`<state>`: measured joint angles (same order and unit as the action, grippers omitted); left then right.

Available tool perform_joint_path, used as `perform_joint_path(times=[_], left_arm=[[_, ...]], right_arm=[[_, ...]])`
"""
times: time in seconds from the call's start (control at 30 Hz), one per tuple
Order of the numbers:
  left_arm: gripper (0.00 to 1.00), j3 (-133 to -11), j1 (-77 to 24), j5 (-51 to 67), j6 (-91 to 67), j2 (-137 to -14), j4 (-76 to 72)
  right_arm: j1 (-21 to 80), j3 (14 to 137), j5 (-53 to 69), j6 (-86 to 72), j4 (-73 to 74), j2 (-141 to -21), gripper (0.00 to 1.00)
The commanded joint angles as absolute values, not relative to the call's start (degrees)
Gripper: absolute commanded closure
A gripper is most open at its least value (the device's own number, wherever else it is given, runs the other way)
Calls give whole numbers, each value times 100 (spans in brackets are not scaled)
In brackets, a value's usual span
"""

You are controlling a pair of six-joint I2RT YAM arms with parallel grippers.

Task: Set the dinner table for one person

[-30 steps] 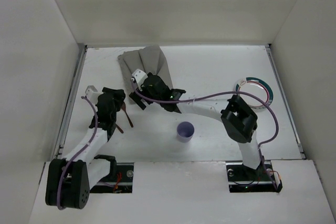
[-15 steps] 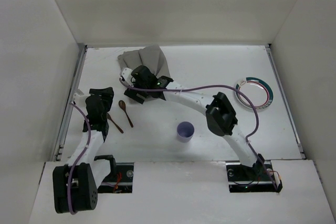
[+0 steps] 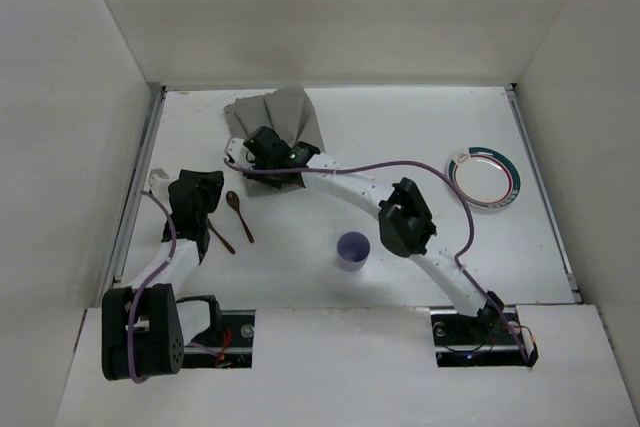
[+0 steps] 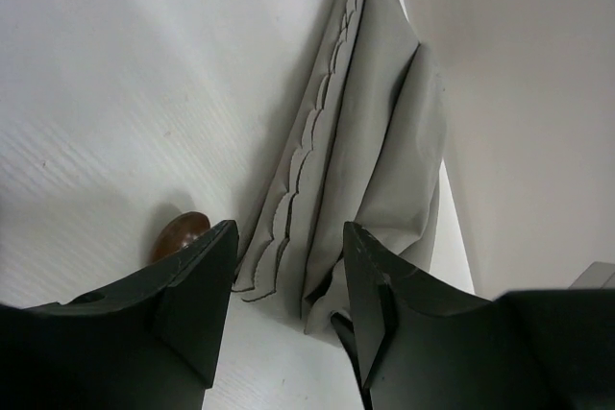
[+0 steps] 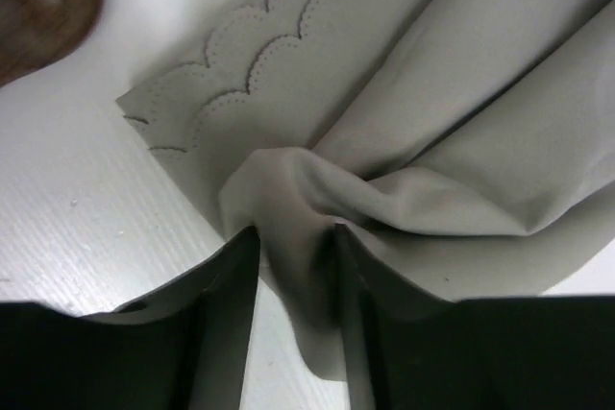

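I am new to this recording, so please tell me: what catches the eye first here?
The right gripper pinches a fold of the crumpled grey placemat at the back of the table, left of centre. A purple cup stands near the middle, and a green-rimmed plate lies at the right.

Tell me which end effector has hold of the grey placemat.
The right end effector: a bunched fold of the grey placemat sits pinched between its fingers. The left end effector hovers with open jaws, nothing between them.
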<state>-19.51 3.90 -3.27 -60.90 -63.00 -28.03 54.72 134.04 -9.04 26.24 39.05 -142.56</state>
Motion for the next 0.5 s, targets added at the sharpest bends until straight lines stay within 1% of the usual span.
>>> perform_joint_path(times=[0.0,0.03,0.07,0.13,0.17,0.23,0.33,0.47], left_arm=[[55,-2320,312,-114,-5881,-6381,-2883],[55,-2373,303,-97,-5810,-6424,-2831],[55,-2425,251,-105,-5749,-6486,-2795],[55,-2574,85,-114,-5643,-6687,-2742],[55,-2680,-3,-71,-5599,-6828,-2707],[55,-2899,-232,-53,-5520,-7065,-2628],[55,-3198,-644,-193,-5458,-7469,-2628],[56,-3541,-1040,-421,-5484,-8006,-2576]], right_arm=[[5383,13720,-1116,2672,3737,-14335,71],[5348,13720,-1134,2602,3596,-14326,80],[5313,13685,-1142,2462,3421,-14265,87],[5225,13519,-1108,2076,3104,-14038,96],[5164,13352,-1047,1822,2876,-13862,98],[5032,12852,-967,1391,2218,-13388,100],[4795,11693,-1124,653,1014,-12466,100],[4233,9726,-2089,-1076,-813,-10990,100]])
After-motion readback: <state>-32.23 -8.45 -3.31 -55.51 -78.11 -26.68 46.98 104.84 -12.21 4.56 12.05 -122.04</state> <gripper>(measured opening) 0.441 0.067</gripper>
